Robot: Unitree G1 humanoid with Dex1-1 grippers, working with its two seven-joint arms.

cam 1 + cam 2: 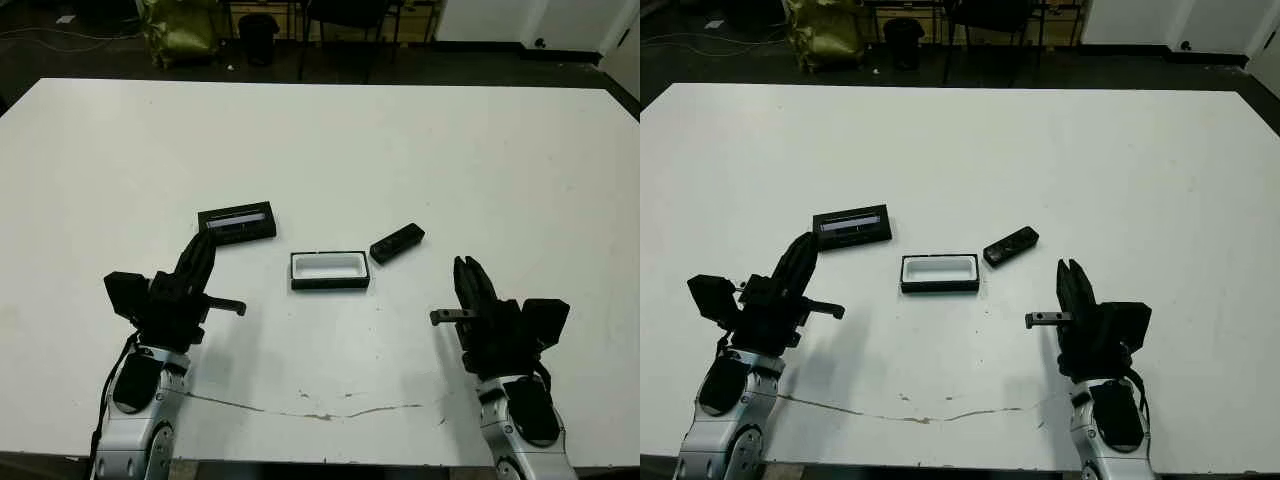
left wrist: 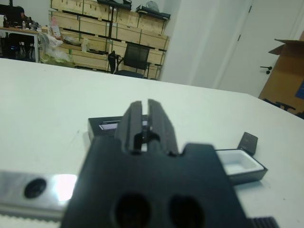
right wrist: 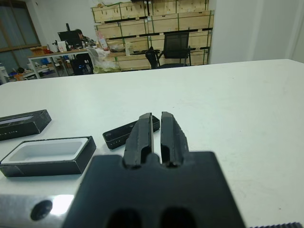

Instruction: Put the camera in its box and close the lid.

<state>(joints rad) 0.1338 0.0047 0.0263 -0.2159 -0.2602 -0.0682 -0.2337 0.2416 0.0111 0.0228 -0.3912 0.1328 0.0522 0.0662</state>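
Observation:
The box (image 1: 329, 284), a shallow black tray lined in white, sits open near the table's middle. Just to its right, the slim black camera (image 1: 397, 243) lies at a slant on the table. The flat black lid (image 1: 237, 223) with its pale strip lies to the box's left and a little farther back. My left gripper (image 1: 203, 246) is shut and empty, its tips just short of the lid's near edge. My right gripper (image 1: 464, 266) is also shut and empty, to the right of the camera and nearer to me. The right wrist view shows the camera (image 3: 118, 135) and box (image 3: 47, 154) ahead of the fingers.
A thin dark crack line (image 1: 320, 412) runs across the table near its front edge. Beyond the far edge are black chairs (image 1: 345, 20) and a yellow-green bag (image 1: 180, 30). A person (image 3: 78, 34) sits at a distant desk.

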